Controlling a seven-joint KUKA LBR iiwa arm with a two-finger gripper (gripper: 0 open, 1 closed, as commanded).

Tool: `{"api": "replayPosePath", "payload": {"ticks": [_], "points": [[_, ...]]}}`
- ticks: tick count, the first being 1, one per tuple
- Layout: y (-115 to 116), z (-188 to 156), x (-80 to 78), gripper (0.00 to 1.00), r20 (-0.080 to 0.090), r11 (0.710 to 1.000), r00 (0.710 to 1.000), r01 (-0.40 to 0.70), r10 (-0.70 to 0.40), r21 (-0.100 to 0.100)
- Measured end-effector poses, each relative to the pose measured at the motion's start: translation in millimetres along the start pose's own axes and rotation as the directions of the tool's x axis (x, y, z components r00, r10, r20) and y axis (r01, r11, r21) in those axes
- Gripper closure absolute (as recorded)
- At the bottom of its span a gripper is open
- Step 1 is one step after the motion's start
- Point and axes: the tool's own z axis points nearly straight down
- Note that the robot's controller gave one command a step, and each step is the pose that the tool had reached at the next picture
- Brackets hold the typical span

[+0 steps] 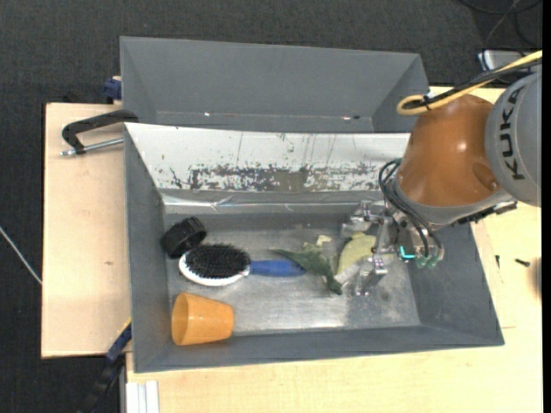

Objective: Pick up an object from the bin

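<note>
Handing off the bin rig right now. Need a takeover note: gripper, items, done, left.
Gripper: low in the right part of the bin, right beside a pale green leafy thing. Grip not confirmed.
Other items: hairbrush with blue handle on the mid floor, black round piece just behind it, orange cup on its side at front left.
Done: arm is down at the leafy thing.
Left: secure one thing, lift it out.

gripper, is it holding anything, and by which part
It cannot be told. The gripper sits low at the right of the bin, against a pale yellow-green leafy thing, but whether it grips it is not visible.
</note>
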Motion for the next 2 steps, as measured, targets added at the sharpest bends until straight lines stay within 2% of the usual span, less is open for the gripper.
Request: {"api": "replayPosePath", "payload": {"ticks": [1, 2], "points": [[-15.8, 74.0, -41.4, 0.0, 0.011, 0.999, 0.999, -0.053, 0.053, 0.0], [-15.7, 69.0, -42.5, 1.0, 0.018, 0.999, 0.998, -0.053, 0.053, 0.0]]}}
